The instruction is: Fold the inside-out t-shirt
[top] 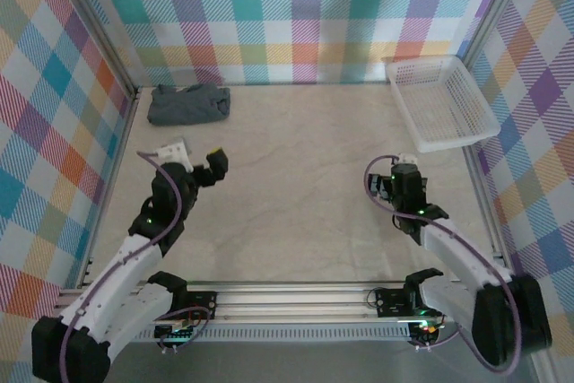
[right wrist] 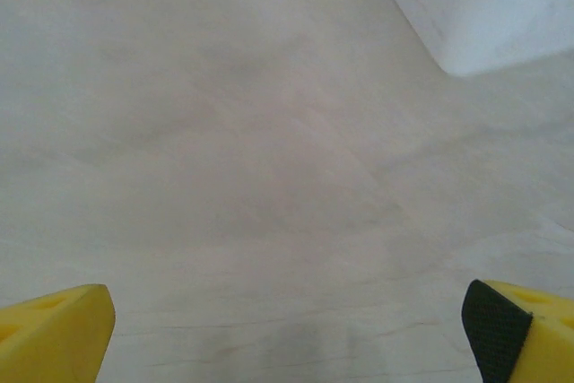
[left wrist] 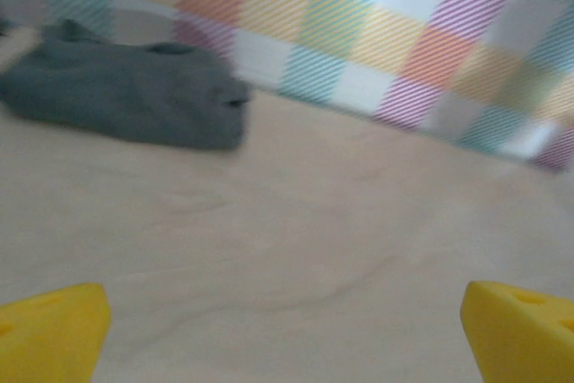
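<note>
Main risk: the inside-out t-shirt [top: 188, 103] is lying in a compact folded bundle, so a pinch is likely to be catching several layers and dragging the bundle rather than opening it.
Second risk: the bundle is sitting close to the walls, so fingers coming in low may be knocking the frame.
Shirt position: far-left corner of the table [top: 296, 186], folded into a small, roughly rectangular bundle.
Left claw: the left gripper [top: 193, 161] is standing spread wide and empty near the left edge, with the shirt ahead of it and apart.
Right claw: the right gripper [top: 404, 172] is also gaping and empty, right of centre, well apart from the shirt and nearer the white basket [top: 444, 143] in the far-right corner.
</note>
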Controlling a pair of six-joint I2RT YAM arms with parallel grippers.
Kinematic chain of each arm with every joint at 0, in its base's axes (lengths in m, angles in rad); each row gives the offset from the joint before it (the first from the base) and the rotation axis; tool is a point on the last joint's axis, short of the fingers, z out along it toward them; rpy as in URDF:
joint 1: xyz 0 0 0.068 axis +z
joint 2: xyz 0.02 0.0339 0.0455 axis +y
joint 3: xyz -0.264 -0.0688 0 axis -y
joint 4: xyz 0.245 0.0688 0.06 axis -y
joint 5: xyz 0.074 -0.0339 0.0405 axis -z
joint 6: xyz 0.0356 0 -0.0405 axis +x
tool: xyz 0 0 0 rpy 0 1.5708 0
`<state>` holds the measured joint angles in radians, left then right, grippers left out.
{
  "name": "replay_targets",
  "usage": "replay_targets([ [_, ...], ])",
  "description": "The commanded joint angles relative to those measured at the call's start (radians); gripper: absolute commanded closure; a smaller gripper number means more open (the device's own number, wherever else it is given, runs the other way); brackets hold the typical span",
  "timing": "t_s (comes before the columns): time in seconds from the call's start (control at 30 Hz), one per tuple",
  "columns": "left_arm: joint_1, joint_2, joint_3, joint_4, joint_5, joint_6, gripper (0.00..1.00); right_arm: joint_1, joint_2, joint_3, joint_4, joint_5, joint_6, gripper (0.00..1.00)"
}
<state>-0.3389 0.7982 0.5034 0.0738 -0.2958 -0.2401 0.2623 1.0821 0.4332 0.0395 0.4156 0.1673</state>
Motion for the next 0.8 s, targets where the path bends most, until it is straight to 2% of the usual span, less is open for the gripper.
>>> replay_targets([
  [0.0, 0.001, -0.061, -0.13, 0.105, -0.234, 0.204, 0.0, -0.077, 0.164, -0.016, 0.403, -0.009, -0.135, 0.0],
  [0.03, 0.012, -0.078, -0.19, 0.175, -0.28, 0.222, 0.0, -0.109, 0.231, -0.024, 0.507, -0.073, -0.156, 0.0],
  [0.07, 0.033, -0.083, -0.237, 0.237, -0.282, 0.242, 0.0, -0.126, 0.266, 0.0, 0.512, -0.119, -0.175, 0.0],
  [0.1, 0.076, -0.076, -0.28, 0.306, -0.242, 0.251, 0.0, -0.149, 0.313, -0.012, 0.662, -0.201, -0.199, 0.0],
  [0.17, 0.185, -0.013, -0.317, 0.406, -0.06, 0.242, 0.0, -0.247, 0.464, -0.02, 0.833, -0.402, -0.155, 0.0],
  [0.2, 0.232, 0.048, -0.312, 0.453, 0.008, 0.222, 0.0, -0.299, 0.475, -0.054, 0.899, -0.496, -0.123, 0.0],
  [0.23, 0.261, 0.114, -0.302, 0.492, 0.058, 0.218, 0.0, -0.308, 0.438, -0.043, 0.805, -0.504, -0.119, 0.0],
  [0.27, 0.28, 0.208, -0.285, 0.549, 0.097, 0.223, 0.0, -0.305, 0.465, -0.051, 0.864, -0.524, -0.124, 0.0],
  [0.3, 0.293, 0.308, -0.269, 0.619, 0.124, 0.217, 0.0, -0.305, 0.456, -0.045, 0.851, -0.529, -0.129, 0.0],
  [0.37, 0.308, 0.506, -0.232, 0.768, 0.181, 0.188, 0.0, -0.292, 0.459, -0.041, 0.838, -0.48, -0.129, 0.0],
  [0.4, 0.309, 0.589, -0.184, 0.762, 0.212, 0.218, 0.0, -0.291, 0.449, -0.039, 0.821, -0.479, -0.129, 0.0],
  [0.47, 0.312, 0.74, -0.089, 0.725, 0.202, 0.212, 0.0, -0.287, 0.455, -0.039, 0.828, -0.477, -0.132, 0.0],
  [0.5, 0.303, 0.768, -0.082, 0.736, 0.253, 0.246, 0.0, -0.287, 0.449, -0.037, 0.81, -0.478, -0.134, 0.0],
  [0.57, 0.3, 0.765, -0.097, 0.759, 0.249, 0.248, 0.0, -0.283, 0.452, -0.033, 0.811, -0.475, -0.138, 0.0],
  [0.77, 0.269, 0.766, -0.088, 0.738, 0.175, 0.261, 0.0, -0.281, 0.455, -0.028, 0.805, -0.477, -0.142, 0.0],
])
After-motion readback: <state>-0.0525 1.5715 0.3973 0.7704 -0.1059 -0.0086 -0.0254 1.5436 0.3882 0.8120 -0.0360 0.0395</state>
